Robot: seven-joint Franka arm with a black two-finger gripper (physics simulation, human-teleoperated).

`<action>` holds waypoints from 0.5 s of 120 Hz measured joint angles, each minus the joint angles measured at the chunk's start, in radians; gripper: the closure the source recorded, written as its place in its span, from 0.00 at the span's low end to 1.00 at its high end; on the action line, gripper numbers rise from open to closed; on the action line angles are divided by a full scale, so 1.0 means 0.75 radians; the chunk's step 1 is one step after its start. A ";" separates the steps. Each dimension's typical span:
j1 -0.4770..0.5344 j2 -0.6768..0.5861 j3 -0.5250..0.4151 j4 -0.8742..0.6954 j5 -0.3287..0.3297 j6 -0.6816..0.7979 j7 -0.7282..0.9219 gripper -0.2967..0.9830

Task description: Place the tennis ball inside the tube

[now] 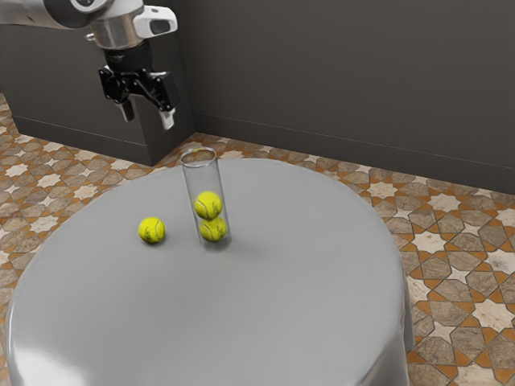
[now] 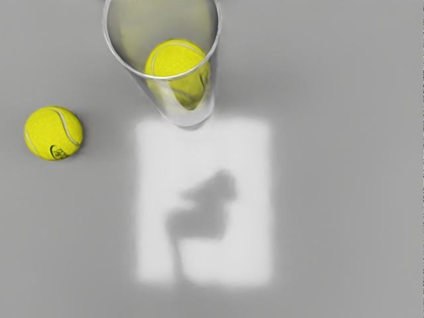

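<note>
Gripper point(image 1: 147, 115) spread wide; loose tennis ball point(image 1: 151, 230) near upright tube point(image 1: 202, 175) holding two balls point(image 1: 208, 205).

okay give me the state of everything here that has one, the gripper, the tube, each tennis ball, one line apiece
Gripper: open, empty, raised.
Tube: upright, top uncovered, partly filled.
Loose ball: on the table, outside the tube.
Upper ball: inside the tube.
Lower ball: inside, beneath it.

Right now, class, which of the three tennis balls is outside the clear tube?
The lone ball resting on the grey table, beside the tube. The upper ball and lower ball are stacked inside it.
</note>
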 joint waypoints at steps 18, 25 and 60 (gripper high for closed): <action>-0.017 -0.006 0.000 -0.002 0.000 -0.001 -0.005 0.23; -0.023 -0.029 0.001 -0.025 0.002 -0.002 -0.006 0.23; 0.141 -0.218 0.002 -0.460 0.042 0.135 -0.014 0.23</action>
